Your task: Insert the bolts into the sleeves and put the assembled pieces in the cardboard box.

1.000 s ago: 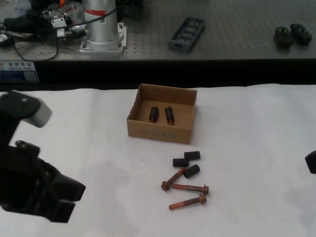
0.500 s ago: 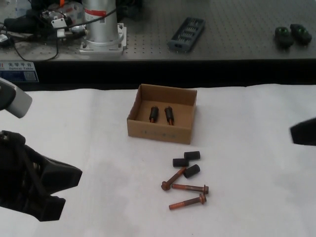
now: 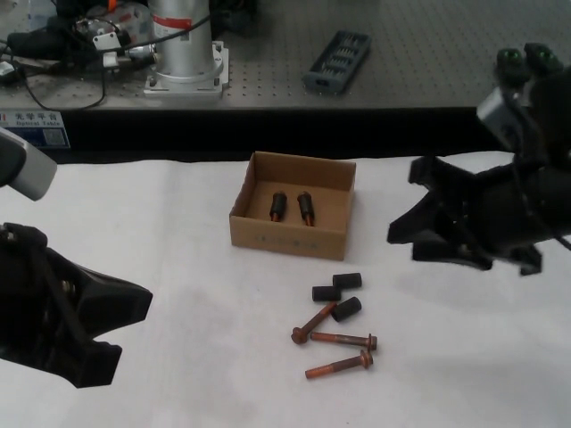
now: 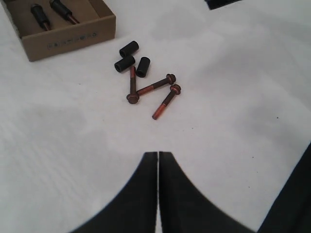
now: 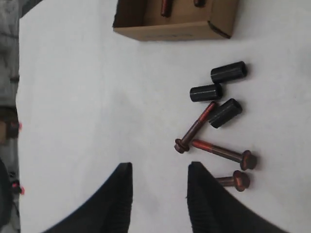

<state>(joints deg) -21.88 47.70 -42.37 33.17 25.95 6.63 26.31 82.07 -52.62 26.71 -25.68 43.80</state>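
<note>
While the left gripper (image 4: 158, 160) hangs with fingers pressed together and the right gripper (image 5: 159, 170) hovers with fingers apart (one either side of the pile), three bolts (image 3: 342, 339) and three sleeves (image 3: 326, 293) lie loose on the near side of the cardboard box (image 3: 285, 241), two assembled pieces (image 3: 278, 207) inside.

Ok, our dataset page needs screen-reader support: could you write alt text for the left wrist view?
Three loose black sleeves and three rusty bolts lie clustered on a white sheet, ahead of the shut left gripper. Farther off stands a cardboard box holding two assembled pieces.
</note>
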